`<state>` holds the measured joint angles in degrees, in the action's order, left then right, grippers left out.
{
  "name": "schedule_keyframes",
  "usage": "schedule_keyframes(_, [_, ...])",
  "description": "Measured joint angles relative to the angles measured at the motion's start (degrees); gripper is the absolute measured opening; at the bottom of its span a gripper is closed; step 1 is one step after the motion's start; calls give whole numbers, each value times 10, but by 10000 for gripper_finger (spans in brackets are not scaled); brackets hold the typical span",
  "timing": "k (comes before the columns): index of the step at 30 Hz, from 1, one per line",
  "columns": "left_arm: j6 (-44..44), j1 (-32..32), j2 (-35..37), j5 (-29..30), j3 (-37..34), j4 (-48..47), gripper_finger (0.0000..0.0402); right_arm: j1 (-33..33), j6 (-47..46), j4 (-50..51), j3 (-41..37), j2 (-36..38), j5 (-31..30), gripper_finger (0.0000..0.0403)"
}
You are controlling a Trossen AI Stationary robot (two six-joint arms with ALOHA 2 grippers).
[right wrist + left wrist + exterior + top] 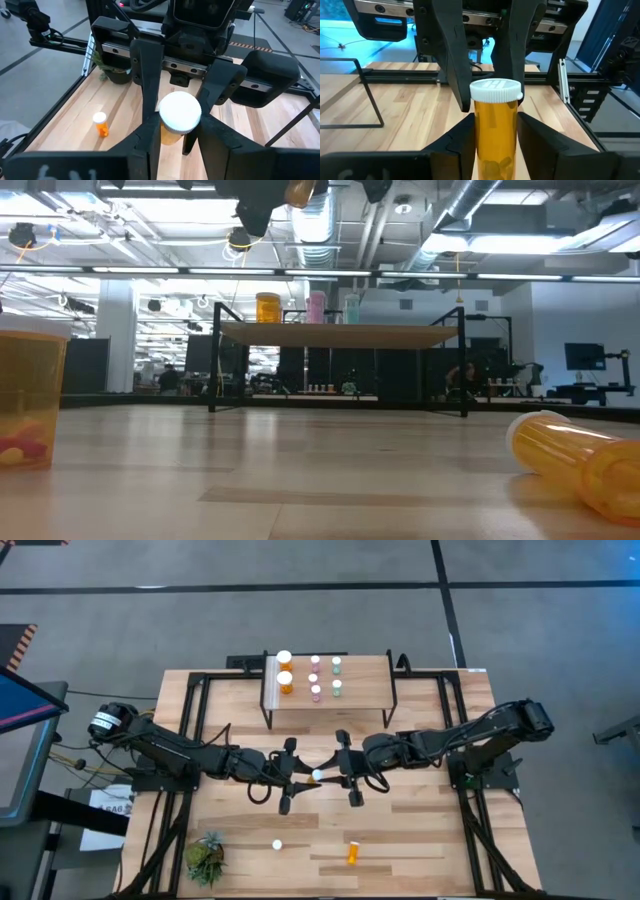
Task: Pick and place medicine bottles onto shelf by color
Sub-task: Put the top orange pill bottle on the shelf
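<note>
An orange medicine bottle with a white cap stands upright in the air above the middle of the table, between my two grippers. My left gripper comes from the table's left and is shut on its body. My right gripper comes from the right and is shut on its top. The low view shows the bottle's underside high above the table. The shelf at the far side carries orange, pink and green bottles standing on their bases. My left gripper pinches the bottle's orange body, below the cap, between its two fingers. The fingers reach in level from the table's left. The bottle stands upright, lifted clear of the table. My right gripper has its two fingers on either side of the bottle's top, at the cap and the body just under it. They come nearly level from the table's right. The cap hides the exact place of contact.
Near the front edge, a small bottle stands upright and an orange one lies on its side. A potted plant sits at the near left corner. Bare wood lies between the shelf and these.
</note>
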<state>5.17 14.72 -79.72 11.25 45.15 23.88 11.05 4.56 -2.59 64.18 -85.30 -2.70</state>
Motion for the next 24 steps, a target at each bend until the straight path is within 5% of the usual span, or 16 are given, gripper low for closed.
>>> schedule_keyframes(24, [1,0,0,88,0,-44,263,-30,0,36,0,0,-2,128])
